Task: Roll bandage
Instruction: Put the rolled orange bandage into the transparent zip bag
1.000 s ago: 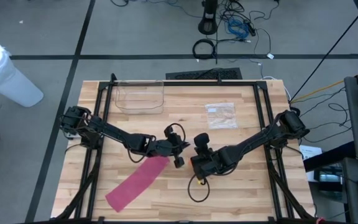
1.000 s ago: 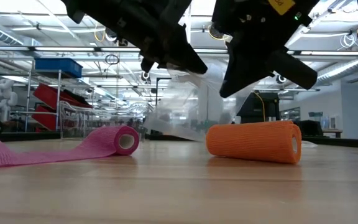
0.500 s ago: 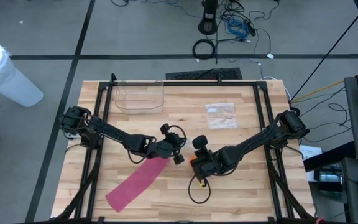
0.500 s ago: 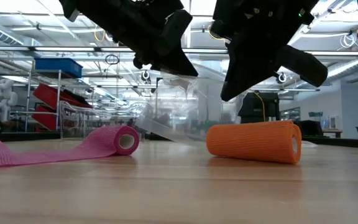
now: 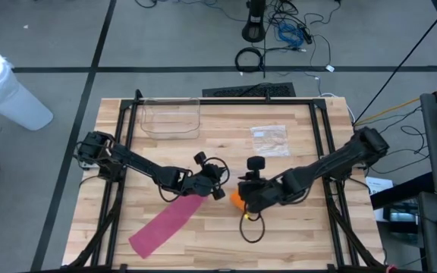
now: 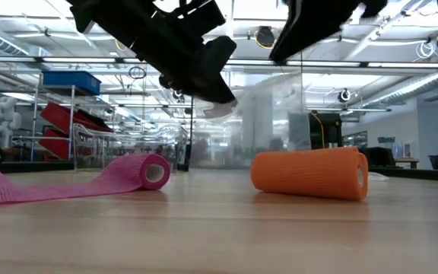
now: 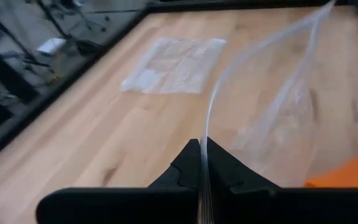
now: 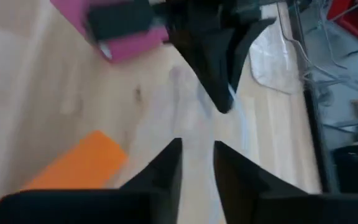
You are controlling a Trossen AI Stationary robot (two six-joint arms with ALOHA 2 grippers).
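Left gripper [image 7: 202, 163] clenched on clear plastic bag [image 7: 272, 118]; right gripper [image 8: 196, 163] released above orange bandage roll [image 6: 310, 173].

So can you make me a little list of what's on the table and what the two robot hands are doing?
left gripper: shut on the edge of a clear plastic bag, held up off the table
right gripper: fingers apart, holding nothing, close to the bag
orange bandage roll: fully rolled, lying on the table under the bag
pink bandage: partly rolled, long tail spread flat
second clear bag: flat on the table, farther back
clear container: at the table's far edge
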